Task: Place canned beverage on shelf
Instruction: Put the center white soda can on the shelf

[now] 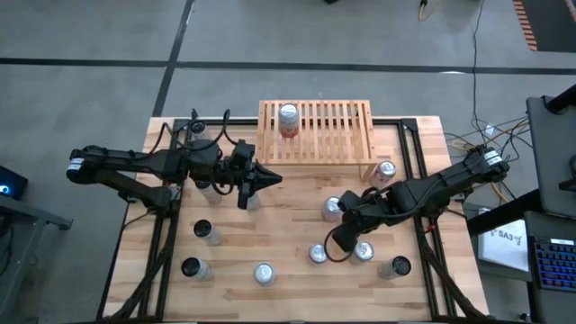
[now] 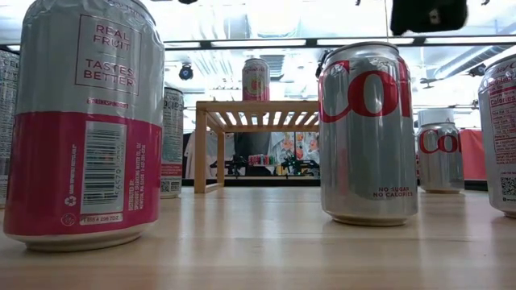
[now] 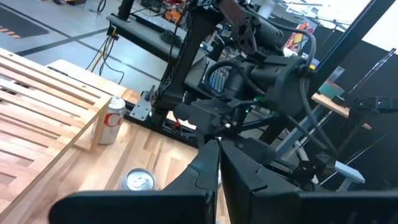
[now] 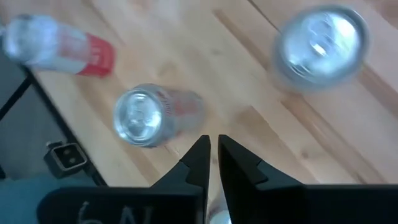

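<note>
Both grippers' jaws were closed, empty. Right gripper hovered over upright cans: rigid, smooth, probably slippery, best gripped mid-body. 1 can stood on the shelf.

Both arms reach inward, left gripper closed, right gripper seemingly nearly closed.

- Tabletop: light wood planks.
- Floor: grey, crossed by dark lines.
- Cables: gathered beside the table's right edge.
- Keyboard: seen at far right.
</note>
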You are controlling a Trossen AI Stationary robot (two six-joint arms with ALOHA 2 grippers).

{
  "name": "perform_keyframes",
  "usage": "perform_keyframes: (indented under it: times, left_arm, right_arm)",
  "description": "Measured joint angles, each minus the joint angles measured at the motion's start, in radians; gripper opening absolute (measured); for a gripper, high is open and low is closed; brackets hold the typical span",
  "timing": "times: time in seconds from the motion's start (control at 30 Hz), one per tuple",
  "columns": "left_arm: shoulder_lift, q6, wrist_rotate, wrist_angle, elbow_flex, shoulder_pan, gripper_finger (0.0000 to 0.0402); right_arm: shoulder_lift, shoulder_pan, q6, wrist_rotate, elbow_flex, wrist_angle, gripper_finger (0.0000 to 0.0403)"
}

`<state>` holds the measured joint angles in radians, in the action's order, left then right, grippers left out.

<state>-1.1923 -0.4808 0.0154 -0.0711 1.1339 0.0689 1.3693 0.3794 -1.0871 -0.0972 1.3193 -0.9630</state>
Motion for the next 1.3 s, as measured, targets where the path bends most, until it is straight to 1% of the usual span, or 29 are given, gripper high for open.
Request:
perform_keyframes:
  times: [0.1, 0.23, 0.33, 0.63, 0.93, 1.0, 1.1, 1.17, 1.23, 1.3]
  left_arm:
    - [0.0, 0.0, 0.0, 0.001, 0.0, 0.0, 0.0]
    - [0.0, -0.005, 0.0, 0.002, 0.0, 0.0, 0.0]
    - [0.0, -0.017, 0.0, 0.002, 0.0, 0.0, 0.0]
    - [0.0, -0.058, 0.001, 0.004, 0.0, 0.0, 0.0]
    - [0.0, -0.107, 0.001, 0.079, 0.001, 0.0, 0.0]
    - [0.0, -0.108, 0.001, 0.067, 0.014, 0.0, 0.0]
    - [0.001, -0.102, 0.001, 0.029, 0.044, -0.001, 0.0]
    - [0.001, -0.085, 0.001, -0.04, 0.075, -0.005, 0.0]
    - [0.001, -0.066, 0.001, -0.156, 0.119, -0.01, 0.0]
    - [-0.001, -0.059, 0.002, -0.314, 0.175, -0.018, 0.0]
  right_arm:
    - [0.0, 0.0, 0.088, 0.0, 0.0, 0.042, 0.0033]
    - [0.0, 0.0, 0.187, 0.002, 0.011, 0.026, 0.0034]
    - [0.0, 0.0, 0.223, 0.0, 0.026, 0.026, 0.0034]
    - [0.0, -0.027, 0.25, -0.027, 0.033, -0.03, 0.0034]
    - [0.0, -0.093, 0.171, -0.026, 0.033, -0.034, 0.0034]
    - [0.0, -0.117, 0.172, -0.008, 0.033, -0.033, 0.0034]
    - [0.0, -0.154, 0.172, 0.035, 0.033, -0.03, 0.0034]
    - [0.0, -0.175, 0.17, 0.063, 0.033, -0.029, 0.0034]
    - [0.0, -0.193, 0.169, 0.098, 0.033, -0.028, 0.0034]
    - [0.0, -0.208, 0.171, 0.142, 0.033, -0.028, 0.0034]
